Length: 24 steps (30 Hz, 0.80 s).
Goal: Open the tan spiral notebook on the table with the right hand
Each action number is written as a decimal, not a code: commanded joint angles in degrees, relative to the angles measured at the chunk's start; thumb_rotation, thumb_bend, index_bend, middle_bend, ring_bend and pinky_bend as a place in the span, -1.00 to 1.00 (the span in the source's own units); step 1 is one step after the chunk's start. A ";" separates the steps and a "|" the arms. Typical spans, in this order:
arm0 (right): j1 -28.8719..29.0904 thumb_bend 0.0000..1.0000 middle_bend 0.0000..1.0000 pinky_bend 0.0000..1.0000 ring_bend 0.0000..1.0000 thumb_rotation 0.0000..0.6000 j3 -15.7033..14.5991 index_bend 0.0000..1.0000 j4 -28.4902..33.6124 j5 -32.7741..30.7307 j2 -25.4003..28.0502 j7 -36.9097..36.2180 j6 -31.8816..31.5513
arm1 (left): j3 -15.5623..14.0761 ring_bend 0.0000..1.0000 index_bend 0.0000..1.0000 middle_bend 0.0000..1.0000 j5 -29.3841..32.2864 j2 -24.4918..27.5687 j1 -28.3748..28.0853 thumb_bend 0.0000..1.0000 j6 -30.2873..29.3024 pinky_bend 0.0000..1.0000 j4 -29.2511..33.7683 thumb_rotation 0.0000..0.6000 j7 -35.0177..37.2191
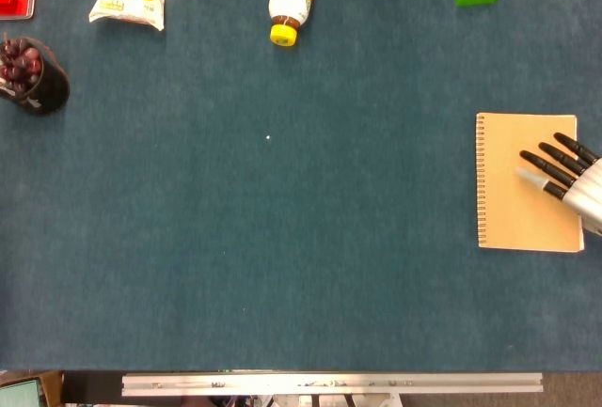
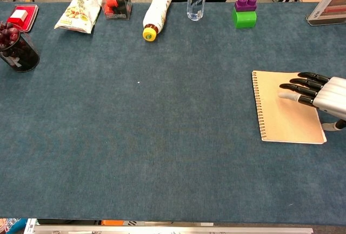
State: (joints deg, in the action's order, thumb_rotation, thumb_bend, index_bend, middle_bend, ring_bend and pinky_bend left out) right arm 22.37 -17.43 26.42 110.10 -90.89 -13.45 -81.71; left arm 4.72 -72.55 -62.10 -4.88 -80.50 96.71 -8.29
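Fingers (image 1: 546, 167) of our right hand (image 2: 324, 94) lay spread, empty, over the closed notebook (image 1: 522, 186).
We judged pressing flat might pin the cover or slide it across the bench (image 1: 282, 238).

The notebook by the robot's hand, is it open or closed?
Closed. The notebook lies flat with its plain tan cover up and the spiral along its left edge; no pages show. The right hand is spread over the cover.

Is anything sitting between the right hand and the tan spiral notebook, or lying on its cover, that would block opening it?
Nothing visible does. The right hand is already over the closed tan spiral notebook, fingers extended above its bare cover. The blue table left of the spiral binding shows nothing lying there.
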 commanded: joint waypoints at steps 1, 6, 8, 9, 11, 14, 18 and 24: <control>0.02 -1.00 -1.00 -0.88 -1.00 1.00 0.01 -1.00 -0.02 -0.02 -0.06 -0.10 -0.03 | 0.03 -0.51 -0.05 -0.39 0.04 0.00 0.00 -0.52 -0.01 -0.24 -0.01 1.00 -0.01; 0.17 -1.00 -1.00 -0.88 -1.00 1.00 0.04 -1.00 0.04 -0.03 -0.21 -0.23 -0.19 | 0.03 -0.51 -0.05 -0.39 0.00 0.04 0.00 -0.52 0.00 -0.24 0.02 1.00 0.13; 0.26 -1.00 -1.00 -0.88 -1.00 1.00 0.06 -1.00 0.12 -0.05 -0.18 -0.21 -0.19 | 0.04 -0.51 -0.05 -0.39 0.02 0.06 0.01 -0.52 0.02 -0.24 0.01 1.00 0.16; 0.29 -1.00 -0.99 -0.88 -1.00 1.00 0.09 -1.00 0.15 -0.08 -0.18 -0.17 -0.21 | 0.03 -0.51 -0.05 -0.39 0.01 0.06 0.00 -0.52 0.03 -0.24 0.01 1.00 0.17; 0.37 -1.00 -0.99 -0.88 -1.00 1.00 0.16 -1.00 0.20 -0.14 -0.17 -0.10 -0.21 | 0.03 -0.51 -0.05 -0.39 0.00 0.08 0.00 -0.52 0.05 -0.24 0.00 1.00 0.20; 0.42 -1.00 -0.99 -0.88 -1.00 1.00 0.31 -1.00 0.31 -0.27 -0.18 -0.01 -0.31 | 0.02 -0.51 -0.05 -0.39 0.01 0.05 0.00 -0.52 0.07 -0.24 0.01 1.00 0.20; 0.52 -1.00 -0.99 -0.88 -1.00 1.00 0.40 -1.00 0.41 -0.33 -0.14 0.13 -0.47 | 0.01 -0.51 -0.05 -0.39 -0.01 0.06 -0.01 -0.52 0.07 -0.24 0.01 1.00 0.15; 0.63 -1.00 -0.99 -0.88 -1.00 1.00 0.55 -1.00 0.66 -0.46 -0.03 0.18 -0.69 | 0.01 -0.51 -0.05 -0.39 0.00 0.03 -0.01 -0.52 0.05 -0.24 0.01 1.00 0.13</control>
State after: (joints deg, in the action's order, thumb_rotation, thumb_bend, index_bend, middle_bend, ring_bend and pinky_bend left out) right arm 22.99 -16.88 27.06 109.65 -90.92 -13.26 -82.38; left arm 4.73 -72.56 -62.08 -4.89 -80.44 96.72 -8.16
